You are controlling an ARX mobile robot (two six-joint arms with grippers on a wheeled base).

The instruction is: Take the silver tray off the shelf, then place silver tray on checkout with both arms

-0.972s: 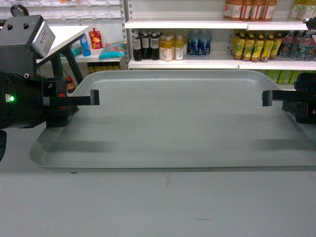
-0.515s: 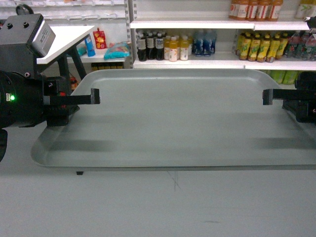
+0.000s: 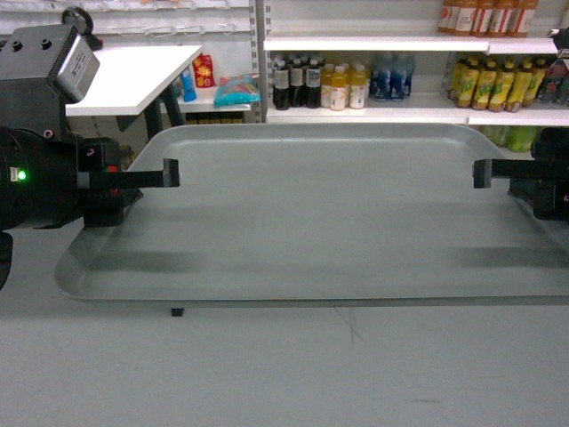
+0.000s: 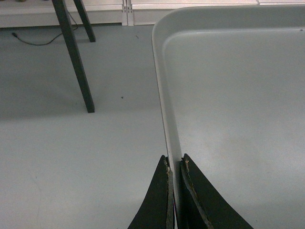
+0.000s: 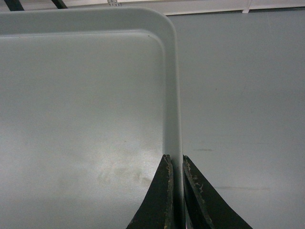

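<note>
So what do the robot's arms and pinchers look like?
Both arms are black. The left arm is chunky and round, with a small green light, a bit of red, and a grey box with a white label on top. The left gripper and right gripper have thin, flat, pointed black fingers with scuffed, pale inner edges. No cables show on the fingers.

The silver tray [image 3: 311, 213] lies level across the middle of the head view, held above the floor [image 3: 284, 374]. The left claw [image 4: 174, 191] sits at the tray's left rim, one finger on each side of it; the right claw [image 5: 175, 191] sits likewise at the right rim. Behind the tray, to the left, stands a table [image 3: 133, 76] on slanted legs. Behind it, to the right, run shelf boards [image 3: 373, 114] carrying rows of bottles [image 3: 329, 84], with more bottles on the board above.
</note>
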